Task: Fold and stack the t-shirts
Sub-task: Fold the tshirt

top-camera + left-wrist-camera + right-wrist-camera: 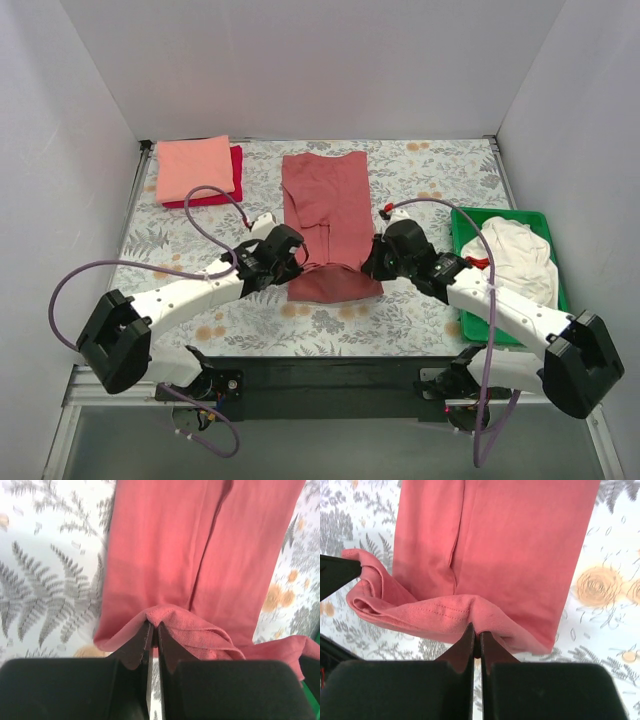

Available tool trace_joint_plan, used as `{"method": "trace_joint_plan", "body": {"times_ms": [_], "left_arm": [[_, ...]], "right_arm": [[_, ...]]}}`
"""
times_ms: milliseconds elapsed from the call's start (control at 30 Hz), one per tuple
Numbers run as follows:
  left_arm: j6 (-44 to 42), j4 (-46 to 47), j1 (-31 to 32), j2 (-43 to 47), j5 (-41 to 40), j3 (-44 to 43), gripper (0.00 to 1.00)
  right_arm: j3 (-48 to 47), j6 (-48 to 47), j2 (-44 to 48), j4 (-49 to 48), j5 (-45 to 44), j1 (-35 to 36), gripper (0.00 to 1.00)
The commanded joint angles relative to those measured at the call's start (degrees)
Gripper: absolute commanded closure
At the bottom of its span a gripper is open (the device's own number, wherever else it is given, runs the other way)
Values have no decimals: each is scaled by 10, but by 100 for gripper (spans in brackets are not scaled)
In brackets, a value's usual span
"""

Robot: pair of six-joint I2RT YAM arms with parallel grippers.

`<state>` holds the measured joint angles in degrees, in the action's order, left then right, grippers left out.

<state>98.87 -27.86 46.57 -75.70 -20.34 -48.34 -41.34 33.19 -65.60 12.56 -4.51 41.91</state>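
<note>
A dusty brick-red t-shirt (328, 205) lies as a long narrow strip down the middle of the table, sleeves folded in. My left gripper (297, 250) is shut on its near-left hem corner (165, 617). My right gripper (372, 258) is shut on the near-right hem corner (470, 612). The near end is lifted and curled over the cloth below. A salmon-pink t-shirt (195, 168) lies folded on a crimson t-shirt (234, 180) at the back left. A cream-white t-shirt (518, 255) lies crumpled in the tray.
A green plastic tray (467, 228) stands at the right edge of the fern-patterned table (180, 240). White walls close in the back and sides. The arms' cables loop over the left and right of the table.
</note>
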Motion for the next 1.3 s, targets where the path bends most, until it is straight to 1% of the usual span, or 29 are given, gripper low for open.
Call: {"method": "trace_joint_plan", "body": {"times_ms": [0, 167, 300, 533, 633, 833, 967, 1067, 1200, 1233, 1267], "left_arm": [[-53, 36, -32, -28, -14, -49, 100], [-83, 46, -66, -89, -11, -107, 100], [-108, 54, -96, -131, -8, -144, 100], [-139, 60, -125, -191, 19, -197, 100], [-151, 60, -136, -218, 15, -223, 100], [-155, 56, -156, -253, 25, -243, 100], [-164, 49, -166, -288, 29, -268, 100], [-162, 47, -173, -298, 31, -272, 100], [-161, 44, -182, -316, 30, -282, 98], [-162, 43, -184, -319, 31, -284, 92], [-163, 43, -184, -321, 31, -286, 87]], "right_arm": [[-47, -30, -36, -45, 26, -39, 99], [-97, -46, -94, -57, 71, -75, 99], [-134, -66, -137, -57, 80, -95, 99], [-197, -82, -211, -58, 113, -123, 99], [-222, -89, -242, -58, 122, -130, 99], [-260, -93, -290, -57, 119, -146, 99], [-279, -95, -319, -57, 135, -156, 99], [-292, -95, -343, -57, 151, -165, 99], [-312, -95, -371, -58, 170, -178, 99], [-315, -95, -376, -57, 171, -181, 97], [-318, -95, -385, -58, 173, -182, 92]]}}
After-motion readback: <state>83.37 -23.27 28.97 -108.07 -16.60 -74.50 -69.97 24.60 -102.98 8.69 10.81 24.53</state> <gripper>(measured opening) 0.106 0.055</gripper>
